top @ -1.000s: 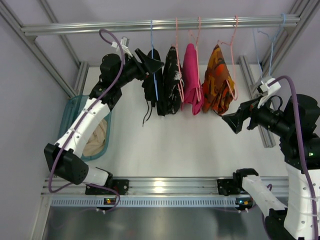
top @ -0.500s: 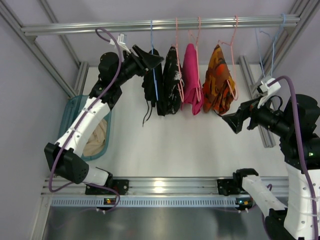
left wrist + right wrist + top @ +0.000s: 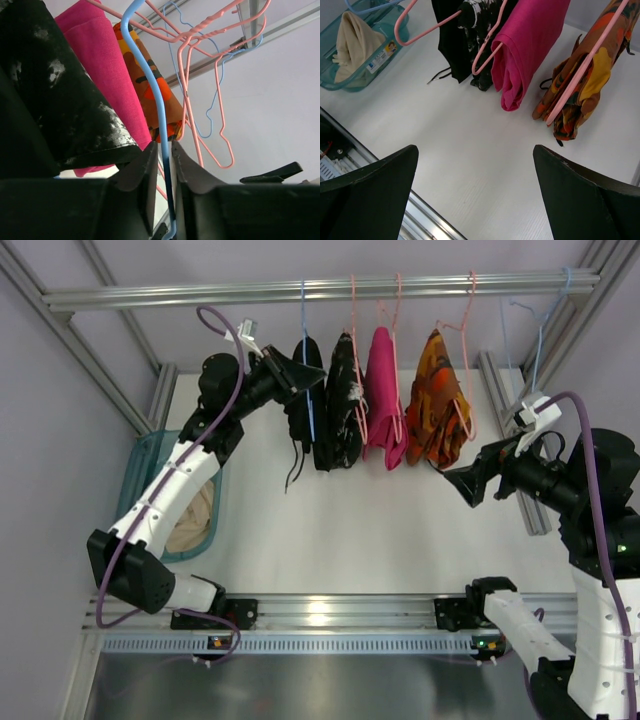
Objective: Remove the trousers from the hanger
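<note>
The left end effector (image 3: 316, 375) has barely moved from where it stood half a second ago. Its jaws have narrowed from well apart to a slim gap around the hanger (image 3: 308, 390). The right arm, the garments and their hangers have not shifted.

In the left wrist view the fingers (image 3: 145, 170) stand on either side of the light-blue wire of the hanger (image 3: 150, 75). They are very close to it, and I cannot tell whether they already pinch it. The right end effector (image 3: 462, 485) hangs at 4 o'clock over the tabletop (image 3: 380, 530), spread wide and holding nothing. Its view shows both fingers at the frame edges with bare tabletop between them (image 3: 475, 147).

The trousers (image 3: 298, 410) hang on the blue hanger at about 11 o'clock in the top view, the leftmost garment on the rail. They are plain black soft cloth, folded over the wire in a narrow bunch. Thin drawstrings (image 3: 292, 472) dangle below the hem. The left end effector sits at 10 o'clock of them, against their upper part. At their 3 o'clock, touching, hangs a black garment with white speckles (image 3: 343, 400). Beyond it hang a pink one (image 3: 383, 400) and an orange patterned one (image 3: 435, 405), all on pink hangers. From the right wrist the trousers (image 3: 449, 40) show as a dark fold, their drawstrings (image 3: 438, 75) trailing toward 7 o'clock.
</note>
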### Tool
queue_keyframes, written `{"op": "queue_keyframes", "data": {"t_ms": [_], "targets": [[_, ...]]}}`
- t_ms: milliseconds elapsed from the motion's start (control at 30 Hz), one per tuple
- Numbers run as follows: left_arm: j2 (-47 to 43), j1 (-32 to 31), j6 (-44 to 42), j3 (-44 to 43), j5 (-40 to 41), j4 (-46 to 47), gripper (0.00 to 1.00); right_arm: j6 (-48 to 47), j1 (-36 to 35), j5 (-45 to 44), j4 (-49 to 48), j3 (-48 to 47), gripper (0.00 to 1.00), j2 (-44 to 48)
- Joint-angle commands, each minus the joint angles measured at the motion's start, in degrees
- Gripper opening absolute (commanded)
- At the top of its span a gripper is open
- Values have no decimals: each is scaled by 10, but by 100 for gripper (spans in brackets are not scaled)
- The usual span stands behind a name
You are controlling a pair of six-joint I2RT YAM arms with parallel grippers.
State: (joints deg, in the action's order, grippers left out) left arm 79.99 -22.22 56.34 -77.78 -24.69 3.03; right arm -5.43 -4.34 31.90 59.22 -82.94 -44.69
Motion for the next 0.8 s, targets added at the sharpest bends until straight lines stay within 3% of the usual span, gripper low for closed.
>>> {"op": "queue_keyframes", "data": {"t_ms": [0, 33, 100, 500, 767], "targets": [[-25, 2, 2, -15, -10, 33, 18, -1, -1, -2, -29, -5, 99, 2], [-26, 1, 2, -17, -10, 33, 9, 0, -1, -2, -28, -6, 100, 2], [-25, 1, -3, -24, -15, 38, 0, 2, -1, 0, -29, -7, 99, 3], [-36, 0, -62, -107, -19, 42, 0, 24, -1, 25, -51, -36, 99, -18], [-73, 0, -48, -91, -20, 53, 0, 39, -1, 48, -105, -47, 100, -39]]}}
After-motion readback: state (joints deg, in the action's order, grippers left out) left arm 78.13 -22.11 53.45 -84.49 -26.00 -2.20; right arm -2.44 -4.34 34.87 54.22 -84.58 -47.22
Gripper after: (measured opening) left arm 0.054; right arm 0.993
